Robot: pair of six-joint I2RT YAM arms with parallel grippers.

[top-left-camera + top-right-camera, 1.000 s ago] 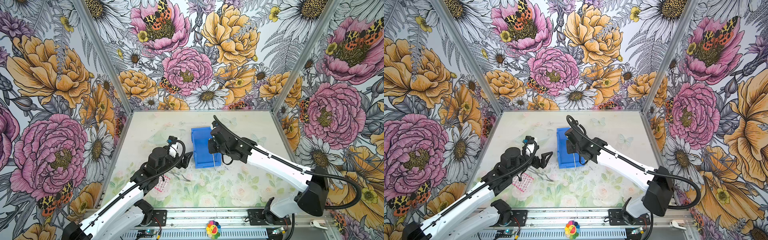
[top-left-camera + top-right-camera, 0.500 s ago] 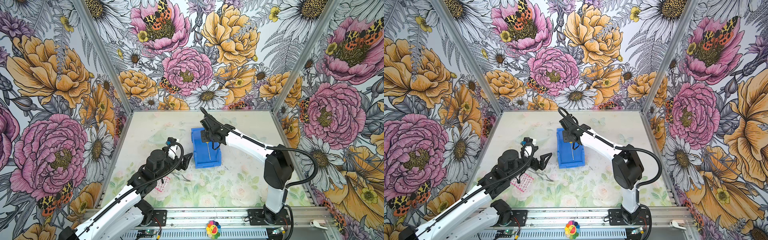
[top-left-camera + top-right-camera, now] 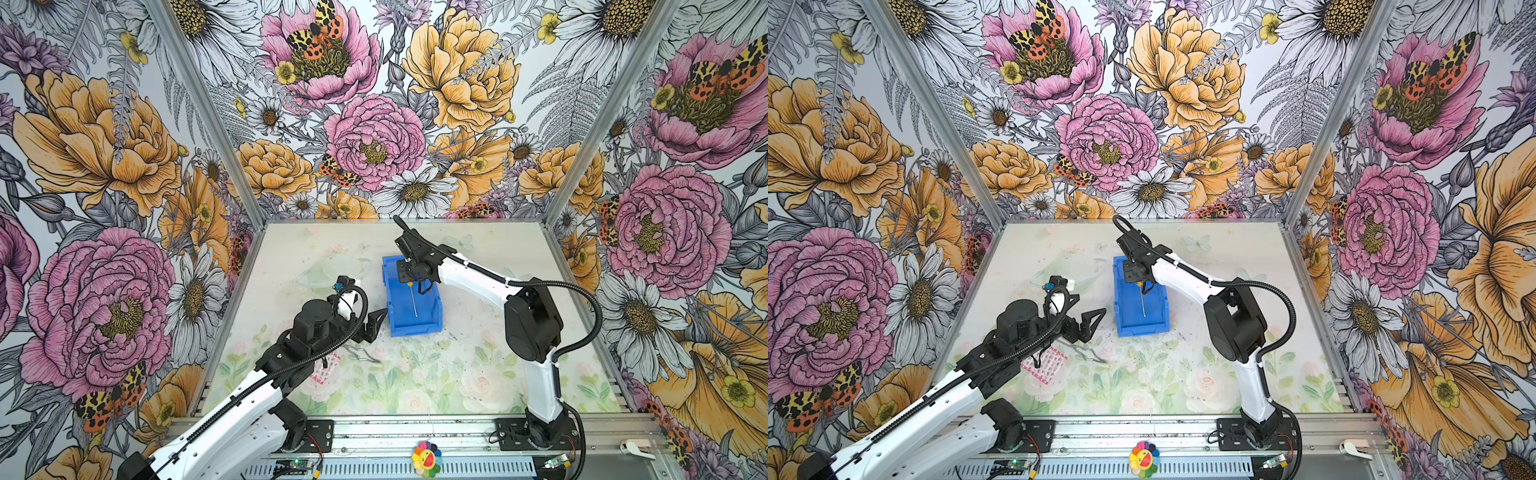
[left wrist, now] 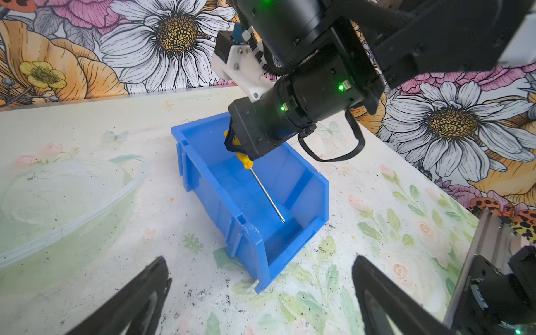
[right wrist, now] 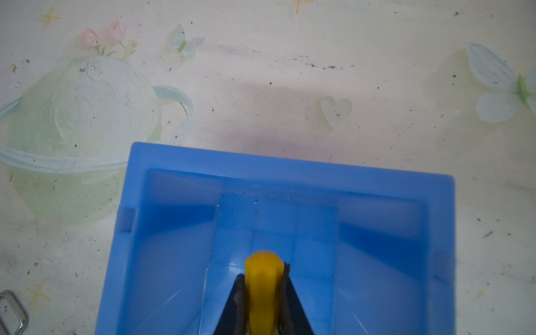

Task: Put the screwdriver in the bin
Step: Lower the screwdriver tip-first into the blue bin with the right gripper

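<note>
Left wrist view: small yellow-handled screwdriver with a thin silver shaft [image 4: 262,188] slants tip-down inside the rectangular bright blue plastic bin [image 4: 213,200].
The right gripper [image 5: 263,290] is clenched on the yellow handle above the bin's tall back end. The tip is low over the bin's floor, but contact is unclear. 1 second ago this gripper hung by the bin's low front corner, so the carry looks finished and only the release remains. The left gripper [image 4: 259,262] stands spread and empty beside the bin's front corner.
</note>
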